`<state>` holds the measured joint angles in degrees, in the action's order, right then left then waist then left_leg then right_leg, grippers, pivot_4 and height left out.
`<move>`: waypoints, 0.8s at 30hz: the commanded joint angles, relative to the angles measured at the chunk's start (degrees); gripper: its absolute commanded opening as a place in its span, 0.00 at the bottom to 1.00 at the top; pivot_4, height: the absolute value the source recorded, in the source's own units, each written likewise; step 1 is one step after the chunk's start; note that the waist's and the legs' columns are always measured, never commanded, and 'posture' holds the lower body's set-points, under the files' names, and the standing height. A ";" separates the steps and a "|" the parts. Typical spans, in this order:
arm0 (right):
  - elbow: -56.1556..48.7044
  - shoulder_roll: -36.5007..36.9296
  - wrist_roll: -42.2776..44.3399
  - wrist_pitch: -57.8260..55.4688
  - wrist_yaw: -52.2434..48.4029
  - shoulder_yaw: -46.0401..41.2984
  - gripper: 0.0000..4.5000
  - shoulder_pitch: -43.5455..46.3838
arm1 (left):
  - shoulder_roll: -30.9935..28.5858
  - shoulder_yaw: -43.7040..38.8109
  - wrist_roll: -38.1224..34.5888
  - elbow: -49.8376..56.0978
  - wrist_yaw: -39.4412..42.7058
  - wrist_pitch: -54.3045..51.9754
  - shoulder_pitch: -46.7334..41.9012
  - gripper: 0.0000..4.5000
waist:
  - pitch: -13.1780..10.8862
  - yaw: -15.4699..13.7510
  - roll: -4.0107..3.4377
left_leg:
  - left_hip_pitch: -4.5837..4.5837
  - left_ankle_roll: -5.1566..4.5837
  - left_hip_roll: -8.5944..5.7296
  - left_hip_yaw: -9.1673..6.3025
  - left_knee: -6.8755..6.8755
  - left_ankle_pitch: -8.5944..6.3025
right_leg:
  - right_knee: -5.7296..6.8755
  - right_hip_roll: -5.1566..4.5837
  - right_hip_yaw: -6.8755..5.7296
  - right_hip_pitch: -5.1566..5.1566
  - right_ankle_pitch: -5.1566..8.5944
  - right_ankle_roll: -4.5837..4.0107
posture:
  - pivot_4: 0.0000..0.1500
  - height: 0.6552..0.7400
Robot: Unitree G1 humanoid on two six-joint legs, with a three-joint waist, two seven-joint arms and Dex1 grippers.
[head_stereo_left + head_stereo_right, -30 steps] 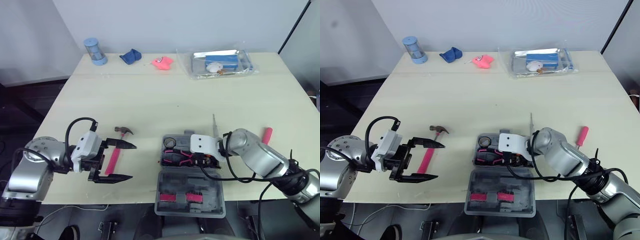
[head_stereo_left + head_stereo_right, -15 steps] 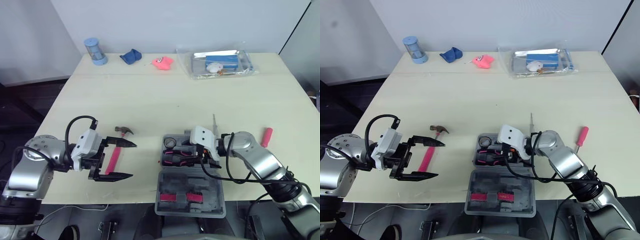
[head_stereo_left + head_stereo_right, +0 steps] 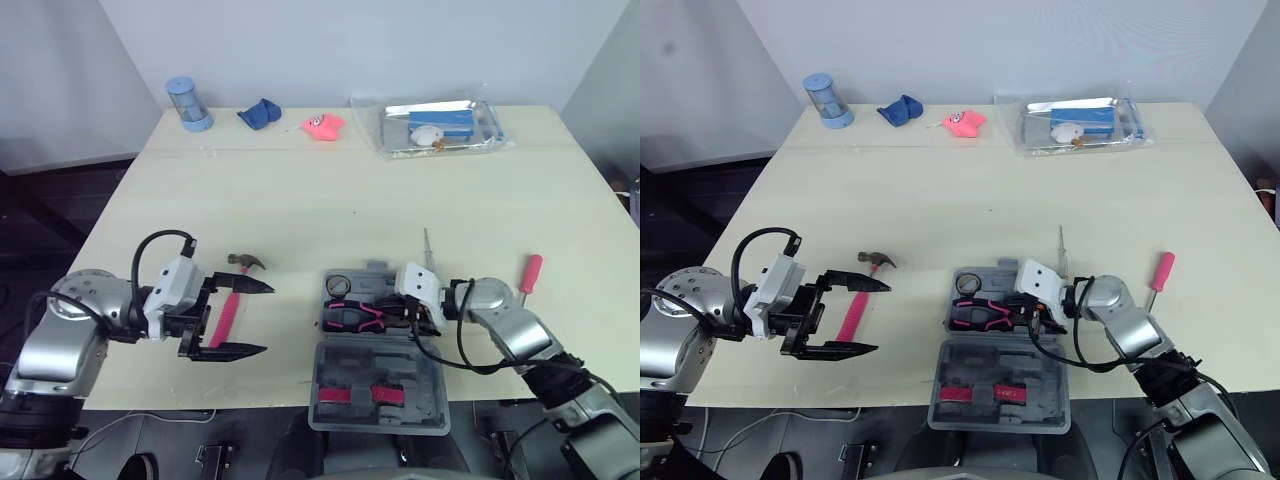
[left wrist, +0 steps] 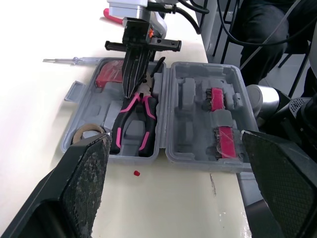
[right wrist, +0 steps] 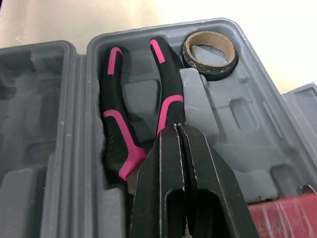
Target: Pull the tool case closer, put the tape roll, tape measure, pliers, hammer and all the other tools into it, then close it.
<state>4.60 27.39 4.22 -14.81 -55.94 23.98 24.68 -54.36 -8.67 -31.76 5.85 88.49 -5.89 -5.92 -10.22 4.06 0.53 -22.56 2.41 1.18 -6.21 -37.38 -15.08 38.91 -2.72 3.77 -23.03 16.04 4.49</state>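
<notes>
The tool case [image 3: 420,372] is lying open near the front edge of the table [image 3: 330,190], between the two arms. Its lid half is folding out toward the robot and reaching the table's edge.

The pliers [image 3: 355,317] are lying in the far half of the case. Their long axis is running across the case, with the pink and black handles pointing to the robot's left and the head toward the right gripper [image 5: 176,130]. That gripper is hovering low over the head end of the pliers with its fingers pressed together and nothing between them. The tape roll [image 3: 338,285] is sitting flat in the far left corner of the case, just beyond the handles.

The hammer [image 3: 230,310] is lying on the table to the left of the case and apart from it. Its long axis is running near to far, with the dark head at the far end and the pink handle pointing back toward the front edge. The left gripper [image 3: 268,320] is hanging over it with fingers spread wide and pointing toward the case, and the handle is crossing the gap between them. They are not touching it.

A thin grey screwdriver [image 3: 428,246] is lying just beyond the case's far right corner, and a red-handled screwdriver [image 3: 528,272] is lying further right. Along the far edge a blue cylinder [image 3: 187,103], a blue cloth [image 3: 260,113], a pink toy [image 3: 322,124] and a clear tray [image 3: 440,127] are sitting well apart from the tools.
</notes>
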 commanded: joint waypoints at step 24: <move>-3.87 -1.70 5.70 6.24 4.21 -12.05 0.01 -8.62 | 4.15 -5.92 -3.96 -0.85 -7.05 -4.17 2.81 1.00 | 1.06 -0.93 0.11 | 1.48 -0.02 0.06 0.05 0.61 -0.02 | -0.35 0.01 0.02 1.39 0.14 -0.17 | 1.00 1.00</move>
<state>5.00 24.84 6.34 -8.63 -52.24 16.57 16.04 -50.44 -11.77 -34.01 5.70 83.25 -9.36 -3.54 -9.16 3.13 0.63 -21.17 2.39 1.23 -6.16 -36.77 -15.11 38.54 -2.73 3.79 -21.68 16.18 4.33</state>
